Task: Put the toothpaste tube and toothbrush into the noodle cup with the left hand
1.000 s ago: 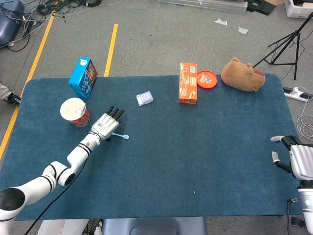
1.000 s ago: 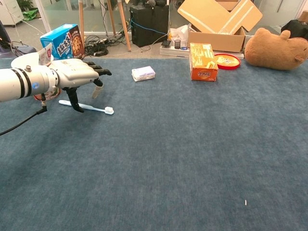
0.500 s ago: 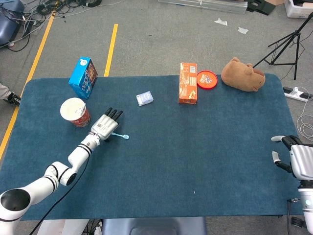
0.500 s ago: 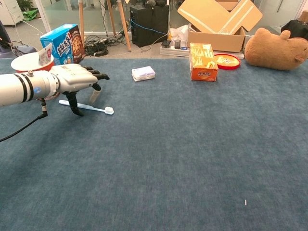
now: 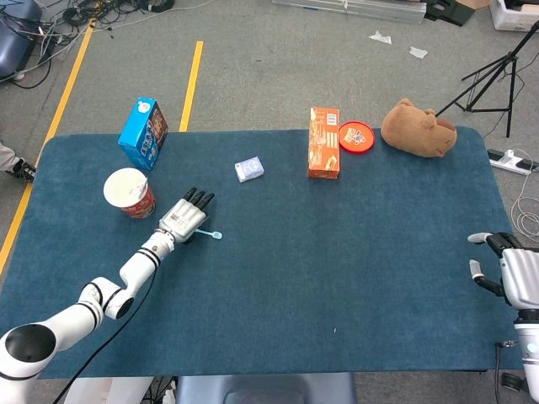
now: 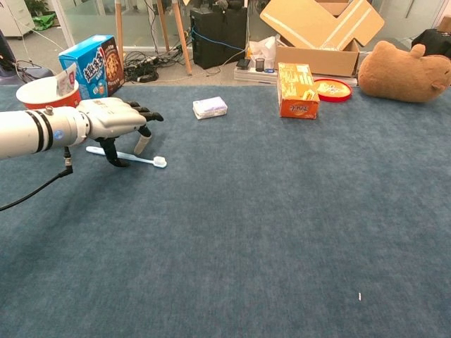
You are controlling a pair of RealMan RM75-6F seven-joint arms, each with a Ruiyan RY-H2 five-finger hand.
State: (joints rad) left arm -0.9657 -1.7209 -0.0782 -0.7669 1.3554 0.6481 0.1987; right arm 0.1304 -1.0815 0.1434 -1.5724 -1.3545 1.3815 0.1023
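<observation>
The red noodle cup stands at the table's left. A white toothpaste tube sticks up out of it at its right rim. The pale blue toothbrush lies flat on the blue cloth just right of the cup. My left hand hovers low over the brush handle, palm down and fingers spread. Its thumb points down beside the handle without gripping it. My right hand hovers at the table's right edge, holding nothing, and shows in the head view only.
A blue carton stands behind the cup. A small white pack lies mid-table. An orange box, a red lid and a brown plush sit at the back right.
My left hand has sunk a little lower over the toothbrush handle. The brush, the cup and the right hand have stayed where they were.
</observation>
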